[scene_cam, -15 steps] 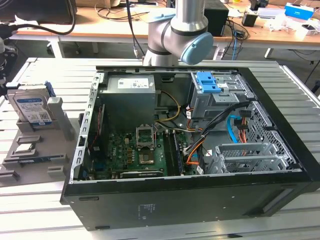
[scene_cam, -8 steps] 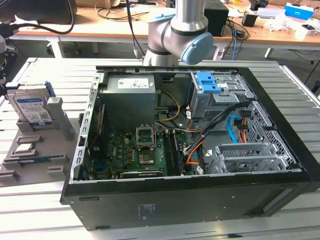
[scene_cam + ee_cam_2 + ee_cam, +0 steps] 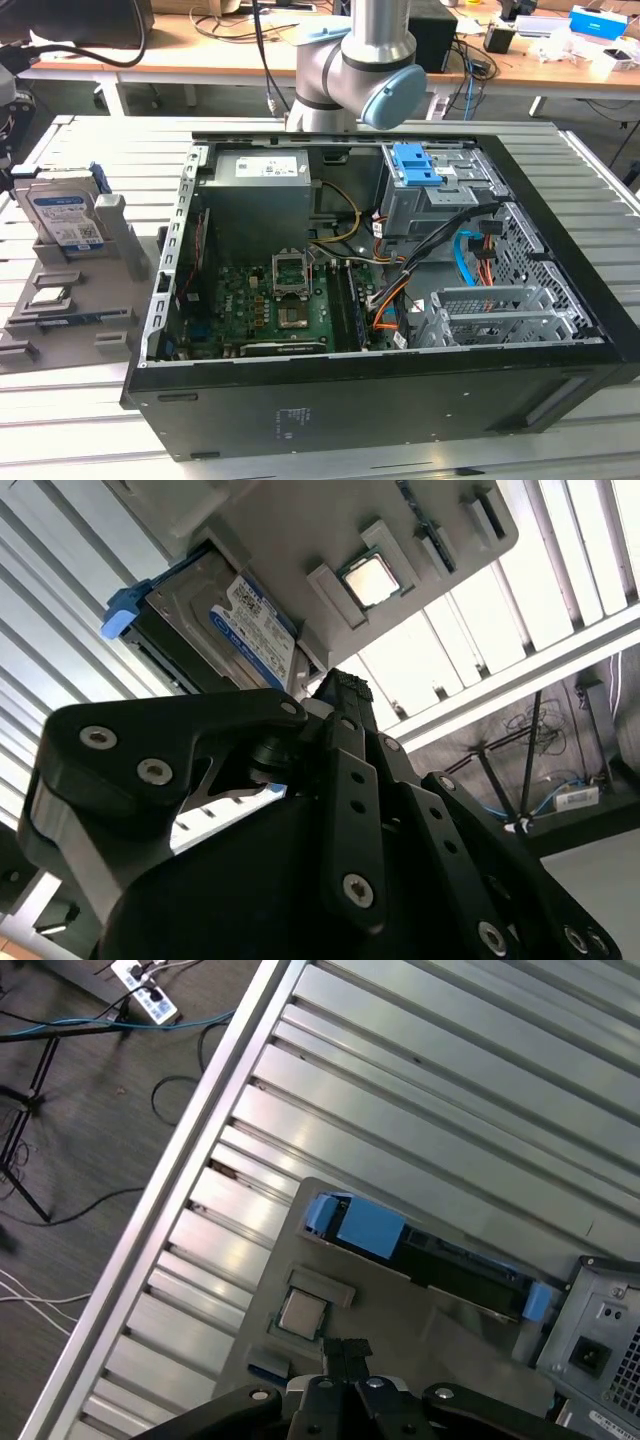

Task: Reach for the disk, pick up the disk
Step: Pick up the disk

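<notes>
Spanning the scene, a ribbed metal desk [image 3: 450, 1090] carries an open computer case [image 3: 400, 280] and, beneath the gripper [image 3: 347, 1352], a grey holder [image 3: 430, 1330]. The disk [image 3: 430, 1260] stands on edge in the holder, just beyond the gripper, whose fingers are pressed together, holding nothing. A small silver chip [image 3: 302, 1310] lies closer still.
</notes>
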`<state>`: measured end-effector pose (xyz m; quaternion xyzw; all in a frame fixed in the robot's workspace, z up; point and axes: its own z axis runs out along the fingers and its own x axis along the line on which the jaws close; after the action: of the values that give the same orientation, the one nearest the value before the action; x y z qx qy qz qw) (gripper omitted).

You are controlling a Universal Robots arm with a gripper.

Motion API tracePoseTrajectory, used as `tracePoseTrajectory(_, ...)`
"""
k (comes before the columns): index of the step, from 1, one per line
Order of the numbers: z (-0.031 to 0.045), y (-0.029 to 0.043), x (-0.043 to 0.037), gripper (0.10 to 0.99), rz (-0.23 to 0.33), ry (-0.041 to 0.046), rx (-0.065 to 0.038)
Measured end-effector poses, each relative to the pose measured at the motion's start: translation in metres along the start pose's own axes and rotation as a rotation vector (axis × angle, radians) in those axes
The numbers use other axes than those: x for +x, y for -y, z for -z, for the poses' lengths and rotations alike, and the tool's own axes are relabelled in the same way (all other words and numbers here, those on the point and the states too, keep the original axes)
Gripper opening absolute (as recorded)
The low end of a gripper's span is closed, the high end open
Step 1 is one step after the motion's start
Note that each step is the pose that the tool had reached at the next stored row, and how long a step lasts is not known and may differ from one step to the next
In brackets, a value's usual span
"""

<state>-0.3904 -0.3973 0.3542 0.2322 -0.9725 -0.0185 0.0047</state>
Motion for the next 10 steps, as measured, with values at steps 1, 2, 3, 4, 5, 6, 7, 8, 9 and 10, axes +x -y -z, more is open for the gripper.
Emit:
tracePoseTrajectory(1, 0.0000, 0.0000, 0.0000, 0.106, 0.004, -0.0001, 0.000)
tracePoseTrajectory(2, 0.0000, 0.0000, 0.0000, 0.106, 0.008, -0.0003, 0.000)
tracePoseTrajectory(3, 0.0000, 0.0000, 0.0000, 0.106, 0.016, -0.0006, 0.000)
tracePoseTrajectory(4, 0.0000, 0.0000, 0.0000, 0.106, 0.025, -0.0009, 0.000)
tracePoseTrajectory(5, 0.0000, 0.0000, 0.0000, 0.106, 0.033, -0.0012, 0.000)
tracePoseTrajectory(6, 0.0000, 0.0000, 0.0000, 0.106, 0.043, -0.0016, 0.000)
tracePoseTrajectory(7, 0.0000, 0.0000, 0.0000, 0.106, 0.050, -0.0019, 0.000)
tracePoseTrajectory(8, 0.0000, 0.0000, 0.0000, 0.106, 0.054, -0.0020, 0.000)
tracePoseTrajectory(9, 0.0000, 0.0000, 0.0000, 0.106, 0.060, -0.0023, 0.000)
tracePoseTrajectory(10, 0.0000, 0.0000, 0.0000, 0.106, 0.072, -0.0027, 0.000)
